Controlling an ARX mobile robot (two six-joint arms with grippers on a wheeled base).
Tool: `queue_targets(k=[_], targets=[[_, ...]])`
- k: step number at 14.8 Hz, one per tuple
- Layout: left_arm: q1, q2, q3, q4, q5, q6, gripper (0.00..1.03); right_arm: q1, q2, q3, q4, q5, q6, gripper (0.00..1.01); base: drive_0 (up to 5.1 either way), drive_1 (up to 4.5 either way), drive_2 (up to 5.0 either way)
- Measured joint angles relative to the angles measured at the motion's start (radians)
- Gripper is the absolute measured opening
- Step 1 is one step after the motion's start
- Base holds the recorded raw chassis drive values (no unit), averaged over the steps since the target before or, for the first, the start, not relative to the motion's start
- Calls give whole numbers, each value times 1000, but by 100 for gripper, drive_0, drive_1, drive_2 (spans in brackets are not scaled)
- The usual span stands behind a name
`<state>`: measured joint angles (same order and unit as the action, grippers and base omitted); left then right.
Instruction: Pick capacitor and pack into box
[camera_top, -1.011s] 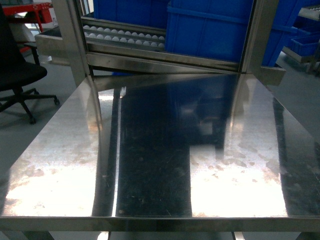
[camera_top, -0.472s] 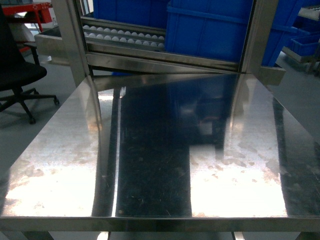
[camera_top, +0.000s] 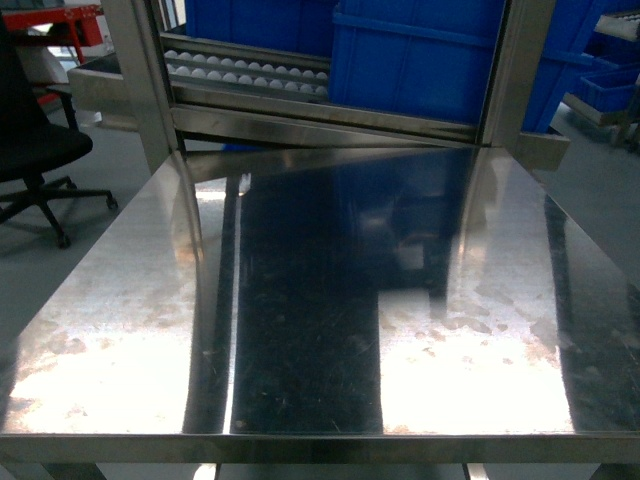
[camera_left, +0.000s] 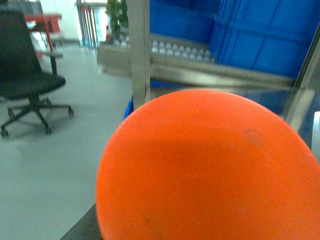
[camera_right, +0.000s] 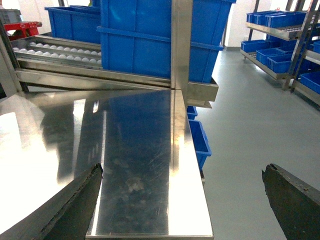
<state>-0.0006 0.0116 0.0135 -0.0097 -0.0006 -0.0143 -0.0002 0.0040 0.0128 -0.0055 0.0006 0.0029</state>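
Note:
The capacitor (camera_left: 210, 165) fills most of the left wrist view as a big orange rounded end, very close to the lens. Only a dark sliver of one of the left gripper's fingers (camera_left: 85, 229) shows beside it; the gripper holds the capacitor above the table's left edge. In the right wrist view my right gripper (camera_right: 182, 210) stands wide open over the table's right edge, and nothing lies between its dark fingertips (camera_right: 75, 205). The box is out of view. Neither gripper appears in the head view.
A bare steel table (camera_top: 320, 300) reflects the ceiling lights. Behind it stands a steel frame with a roller rack (camera_top: 240, 70) and blue crates (camera_top: 420, 55). A black office chair (camera_top: 35, 150) stands on the left floor. Shelves of blue bins (camera_right: 280, 35) stand to the right.

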Motion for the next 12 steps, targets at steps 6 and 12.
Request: queue_targets(k=[6, 12], targets=[[0, -1, 0, 2, -1, 1, 44, 0, 0, 0, 0, 0, 0, 98, 0, 0, 0], [0, -1, 0, 3, 0, 1, 44, 0, 0, 0, 0, 0, 0, 98, 0, 0, 0]])
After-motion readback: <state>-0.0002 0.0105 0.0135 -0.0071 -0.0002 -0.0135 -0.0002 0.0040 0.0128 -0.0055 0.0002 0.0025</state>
